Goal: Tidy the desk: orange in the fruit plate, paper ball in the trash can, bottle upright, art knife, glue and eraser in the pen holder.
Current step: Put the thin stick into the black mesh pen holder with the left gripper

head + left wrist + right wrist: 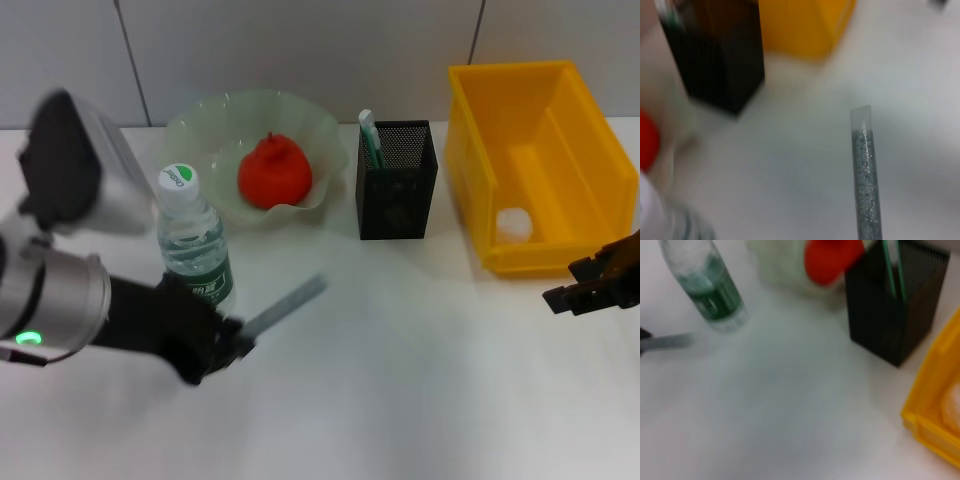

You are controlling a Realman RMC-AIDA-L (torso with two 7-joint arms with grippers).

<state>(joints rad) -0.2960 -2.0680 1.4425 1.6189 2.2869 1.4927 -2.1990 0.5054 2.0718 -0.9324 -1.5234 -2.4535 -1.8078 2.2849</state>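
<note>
My left gripper (222,348) is shut on the glue (290,302), a grey glittery stick (866,175) held above the desk (400,380) and pointing toward the pen holder (397,180). The art knife (370,138) stands in that black mesh cup. The orange (273,172) lies in the fruit plate (200,125). Just beside my left gripper the bottle (195,240) stands upright. A paper ball (513,225) lies inside the trash can (575,130). My right gripper (572,284) hangs open and empty at the right edge, in front of the trash can. The eraser is out of view.
The pen holder (890,305) stands between the fruit plate (775,260) and the trash can (935,425). The bottle (710,285) stands close to the plate's front rim. A white wall closes off the back of the desk.
</note>
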